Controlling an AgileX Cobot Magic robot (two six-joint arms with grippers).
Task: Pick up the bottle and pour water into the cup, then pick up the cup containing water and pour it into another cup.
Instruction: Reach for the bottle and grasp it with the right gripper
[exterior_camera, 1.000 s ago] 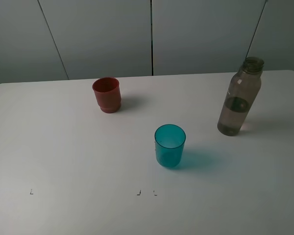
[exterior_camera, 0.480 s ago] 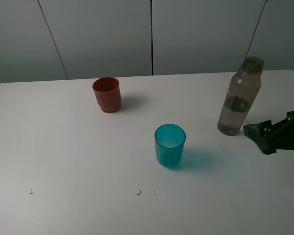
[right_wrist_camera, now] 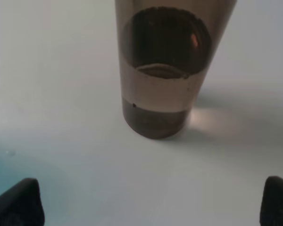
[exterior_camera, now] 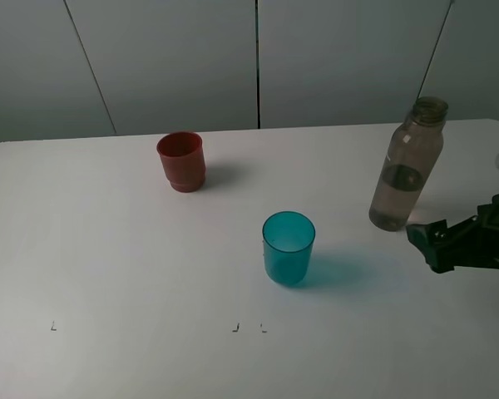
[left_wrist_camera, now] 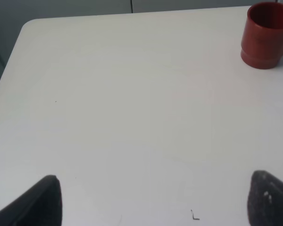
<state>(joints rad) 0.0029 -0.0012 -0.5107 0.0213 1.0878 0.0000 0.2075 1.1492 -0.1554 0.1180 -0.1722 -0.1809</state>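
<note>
The bottle stood upright near the right edge of the white table. It was uncapped, smoky and see-through, with water in its lower part. Taking the teal cup as the centre of the dial, the bottle was at about two o'clock and well apart from it. The red cup was out at about eleven o'clock, further back toward the grey wall panels. Both cups stood upright with their mouths up, and nothing touched either of them.

The right gripper jutted in from the right edge, at about five o'clock of the bottle's base and roughly three o'clock of the teal cup. It was near the bottle but apart from it, with bare table between them. Its jaws were spread wide and held nothing. From the right wrist camera the two dark fingertips sat far apart. The bottle's lower half stood ahead of the gap, lined up with it but not yet inside it.

The left gripper did not show in the high view. Its own camera showed its jaws spread wide too, empty, over bare table. The red cup was ahead of it and off to one side, well apart. A few small dark marks sat on the table between six and eight o'clock of the teal cup.
</note>
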